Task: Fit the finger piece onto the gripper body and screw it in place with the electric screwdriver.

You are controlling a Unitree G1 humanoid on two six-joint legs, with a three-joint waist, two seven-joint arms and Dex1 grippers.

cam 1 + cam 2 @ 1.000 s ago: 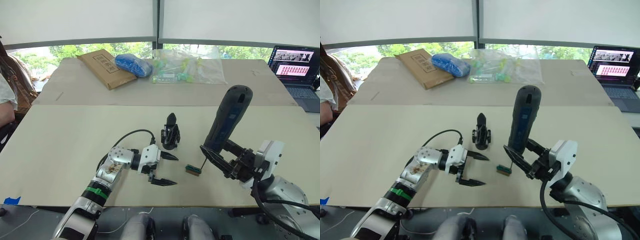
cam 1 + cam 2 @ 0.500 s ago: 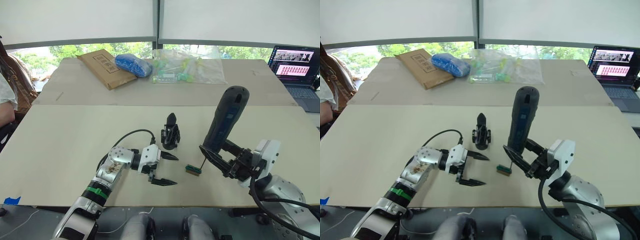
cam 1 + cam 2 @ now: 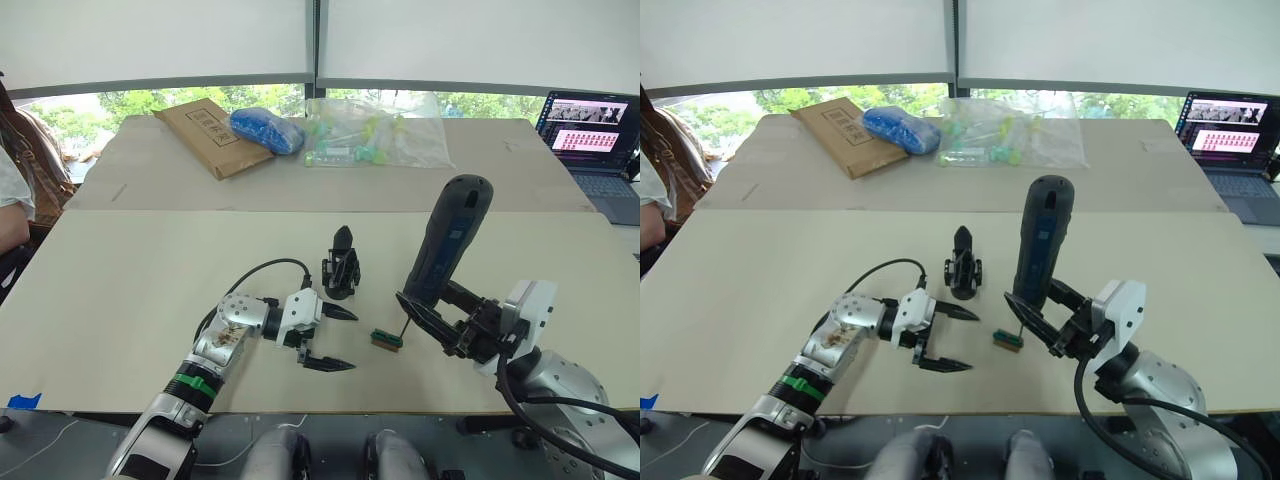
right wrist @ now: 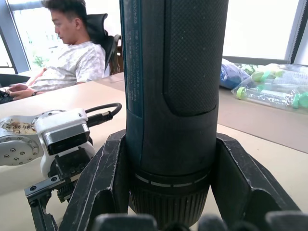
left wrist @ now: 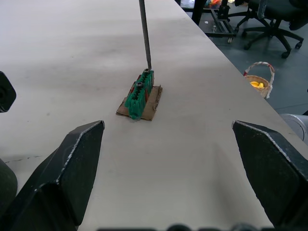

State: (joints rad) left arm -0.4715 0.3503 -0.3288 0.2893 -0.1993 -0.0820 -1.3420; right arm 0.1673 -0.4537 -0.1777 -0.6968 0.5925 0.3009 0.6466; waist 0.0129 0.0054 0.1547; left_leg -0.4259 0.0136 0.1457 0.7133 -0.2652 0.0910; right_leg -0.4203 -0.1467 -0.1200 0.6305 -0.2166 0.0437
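Standing upright near the middle of the bench (image 3: pixel 120 290): the gripper body (image 3: pixel 341 268), its single pointed finger aiming straight up. Lying at about its 8 o'clock, just beside it but apart: the left gripper (image 3: pixel 331 338), spreading its two black fingers wide and holding nothing. Facing, straight ahead between those open fingers in the left wrist view, a small green block (image 5: pixel 140 93) sitting on a scrap of brown card, with two dark screw heads showing on its top. Sitting at 5 o'clock from the gripper body and at 3 o'clock from the left gripper, well apart from both fingertips. Touching the far end of that block from above: the thin metal bit of the electric screwdriver (image 3: pixel 447 240). Leaning toward 1 o'clock, rounded end uppermost, and being clamped around its lower barrel by the right gripper (image 3: pixel 436 322), fingers pressing on either side as the right wrist view shows. Resting at the far side of the bench, around 11 o'clock: a flat brown cardboard box (image 3: pixel 207 136) bearing dark printing too small to read, a blue bundle (image 3: pixel 266 129) touching its edge, and a clear plastic bag (image 3: pixel 375 133) of greenish parts beside that. Glowing at the far 2 o'clock corner: a laptop (image 3: pixel 595 140), screen text illegible. Sitting in a chair beyond the bench: a person (image 4: pixel 71 54) in a light shirt.
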